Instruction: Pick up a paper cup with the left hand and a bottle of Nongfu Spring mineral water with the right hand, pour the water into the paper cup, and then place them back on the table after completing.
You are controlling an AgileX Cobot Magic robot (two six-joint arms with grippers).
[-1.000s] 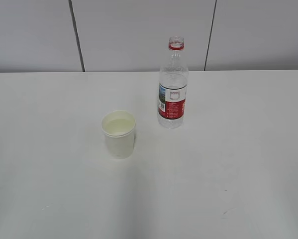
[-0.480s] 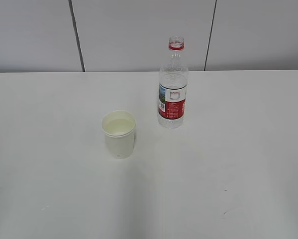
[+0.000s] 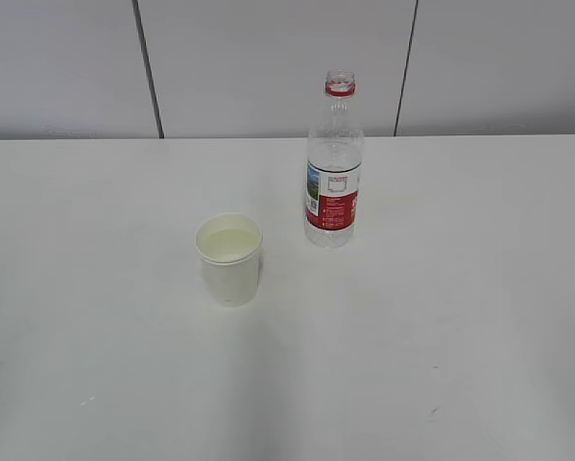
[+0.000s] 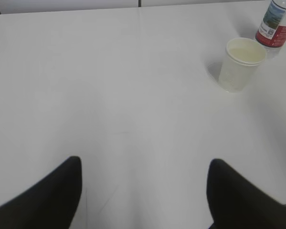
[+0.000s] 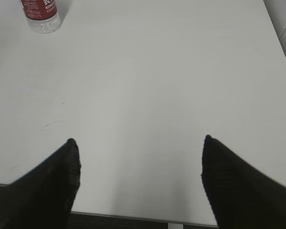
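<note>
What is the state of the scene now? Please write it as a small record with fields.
cup: paper cup upright on the table, pale liquid inside
bottle: water bottle upright, no cap, right of and behind the cup, apart from it
bottle level: cannot tell
left claw: open, holding nothing, far from the cup
right claw: open, holding nothing, far from the bottle
task stage: water seems poured; both things set down

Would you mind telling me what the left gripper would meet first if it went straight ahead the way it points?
Likely nothing: ahead of the left gripper lies bare table; the paper cup sits off to the right.
</note>
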